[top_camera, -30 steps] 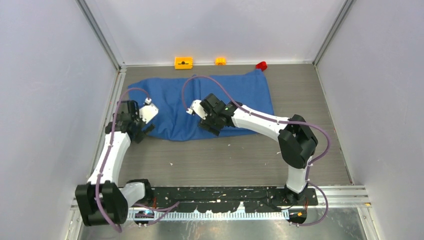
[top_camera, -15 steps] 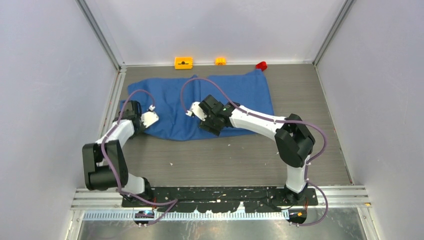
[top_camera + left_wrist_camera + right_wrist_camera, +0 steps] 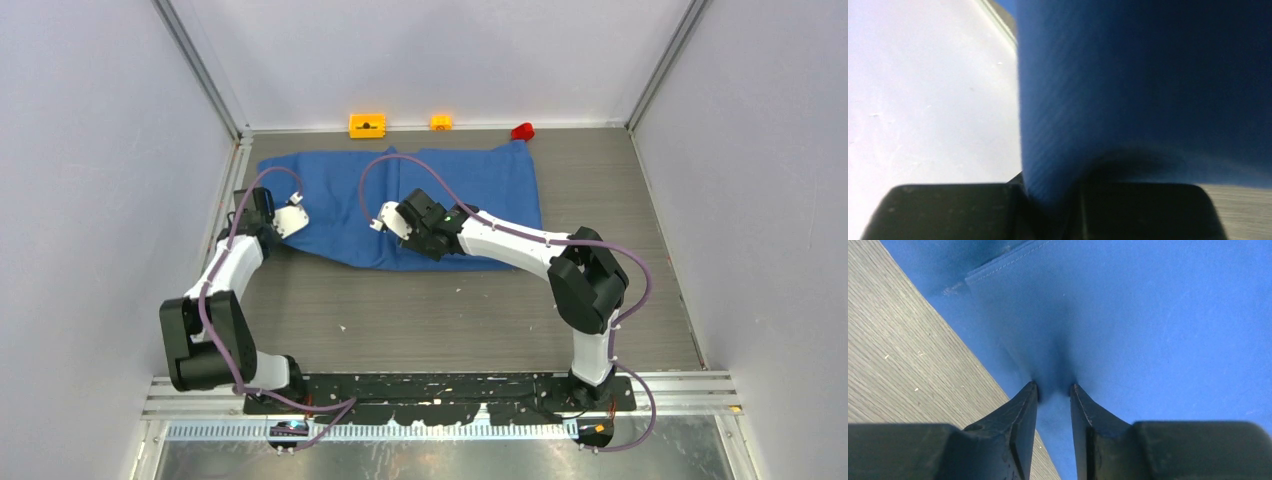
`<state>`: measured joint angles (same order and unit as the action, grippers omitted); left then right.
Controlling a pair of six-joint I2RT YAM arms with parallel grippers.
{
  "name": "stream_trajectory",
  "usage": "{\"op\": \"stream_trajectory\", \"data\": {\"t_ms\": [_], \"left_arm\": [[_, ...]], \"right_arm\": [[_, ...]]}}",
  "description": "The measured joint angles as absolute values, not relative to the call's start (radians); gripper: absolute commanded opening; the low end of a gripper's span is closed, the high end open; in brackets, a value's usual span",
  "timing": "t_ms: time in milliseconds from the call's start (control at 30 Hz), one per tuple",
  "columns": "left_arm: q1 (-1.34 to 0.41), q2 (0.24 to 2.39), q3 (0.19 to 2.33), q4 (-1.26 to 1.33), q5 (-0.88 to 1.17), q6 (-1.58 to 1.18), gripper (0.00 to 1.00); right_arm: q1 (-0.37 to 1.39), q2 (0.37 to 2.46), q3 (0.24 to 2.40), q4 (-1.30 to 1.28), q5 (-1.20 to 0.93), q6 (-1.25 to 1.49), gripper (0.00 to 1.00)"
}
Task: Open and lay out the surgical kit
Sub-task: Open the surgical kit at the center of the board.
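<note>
The surgical kit shows as a large blue cloth wrap (image 3: 470, 190) spread flat across the far middle of the table. My left gripper (image 3: 268, 232) is at the cloth's left edge and is shut on it. In the left wrist view the blue cloth (image 3: 1148, 75) rises straight out of the left gripper (image 3: 1050, 200). My right gripper (image 3: 425, 248) presses down near the cloth's near edge. In the right wrist view the right gripper (image 3: 1054, 387) has its tips close together, with a pucker of the cloth (image 3: 1158, 315) pinched between them. What lies under the cloth is hidden.
Two orange blocks (image 3: 367, 125) (image 3: 441, 122) and a small red block (image 3: 522, 131) sit along the back wall. Grey walls close in on the left, right and back. Bare wood-grain table (image 3: 898, 365) lies just beside the right fingers. A hemmed fold (image 3: 998, 270) crosses the cloth ahead of them.
The left gripper moved onto the cloth's left edge and shut on it. The right jaws narrowed onto a pinch of cloth. The cloth's near edge has drawn back a little.
</note>
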<state>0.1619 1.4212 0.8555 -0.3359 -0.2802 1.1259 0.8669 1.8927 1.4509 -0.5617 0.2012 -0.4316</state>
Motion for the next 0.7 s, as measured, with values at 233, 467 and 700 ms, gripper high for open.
{"op": "stream_trajectory", "data": {"t_ms": [233, 467, 700], "left_arm": [[0.167, 1.235, 0.853, -0.426, -0.263, 1.213, 0.52], [0.173, 1.151, 0.838, -0.495, -0.346, 1.306, 0.81], [0.171, 1.184, 0.904, -0.537, -0.326, 1.255, 0.92]], "right_arm": [[0.868, 1.897, 1.451, -0.568, 0.200, -0.430, 0.11], [0.868, 1.905, 1.454, -0.578, 0.198, -0.422, 0.00], [0.855, 1.886, 1.465, -0.604, 0.167, -0.385, 0.00]]}}
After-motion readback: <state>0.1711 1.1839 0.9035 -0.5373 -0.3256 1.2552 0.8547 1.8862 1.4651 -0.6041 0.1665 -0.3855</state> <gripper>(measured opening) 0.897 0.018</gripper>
